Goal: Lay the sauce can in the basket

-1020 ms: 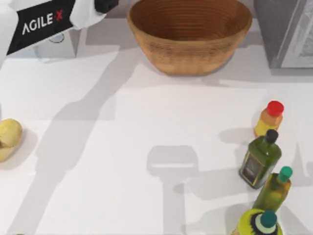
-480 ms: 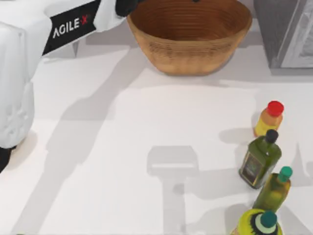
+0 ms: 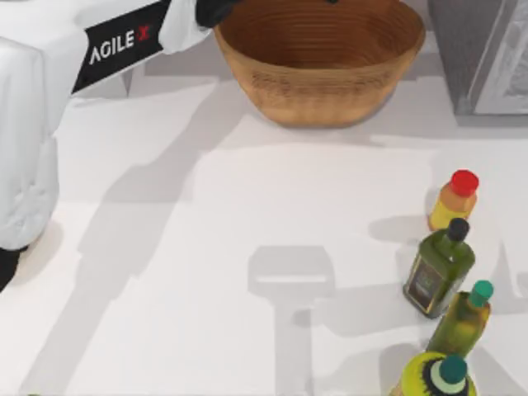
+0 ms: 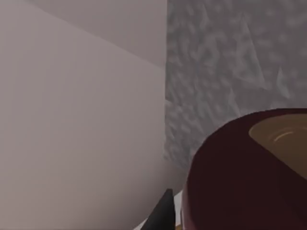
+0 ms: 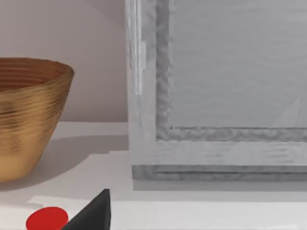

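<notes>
Sauce can (image 4: 244,177) pinched in left claw (image 4: 165,215) by basket (image 3: 320,58) rim.

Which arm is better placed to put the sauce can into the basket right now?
Left. Its wrist view shows the sauce can close against the camera, and its arm reaches the basket rim at the table's top left.

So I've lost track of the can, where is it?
The sauce can is close up in the left wrist view, at the left hand, which sits at the basket rim's left, at the table's far edge.
</notes>
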{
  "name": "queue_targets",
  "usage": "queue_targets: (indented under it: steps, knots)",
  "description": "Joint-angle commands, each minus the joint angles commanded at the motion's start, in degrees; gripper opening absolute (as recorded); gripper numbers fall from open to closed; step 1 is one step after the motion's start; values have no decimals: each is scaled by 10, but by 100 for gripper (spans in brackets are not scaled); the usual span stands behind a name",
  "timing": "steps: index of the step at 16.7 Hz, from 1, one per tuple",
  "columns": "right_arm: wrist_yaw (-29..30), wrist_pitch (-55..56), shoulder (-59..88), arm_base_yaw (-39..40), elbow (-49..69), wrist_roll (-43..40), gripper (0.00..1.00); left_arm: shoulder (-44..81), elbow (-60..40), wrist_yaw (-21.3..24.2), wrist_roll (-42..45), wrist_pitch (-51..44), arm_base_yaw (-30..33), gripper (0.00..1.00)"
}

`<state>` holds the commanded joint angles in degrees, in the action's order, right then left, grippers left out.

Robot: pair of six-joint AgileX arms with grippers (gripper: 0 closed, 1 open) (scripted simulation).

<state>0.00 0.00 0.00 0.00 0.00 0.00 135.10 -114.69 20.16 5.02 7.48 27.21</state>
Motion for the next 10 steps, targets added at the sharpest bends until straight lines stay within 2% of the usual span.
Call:
queue_targets:
  steps: [6, 10]
  knots:
    - [0, 0, 0, 0, 0, 0, 100, 0, 0, 0, 0, 0, 0, 98]
    - [0, 0, 0, 0, 0, 0, 100, 0, 0, 0, 0, 0, 0, 100]
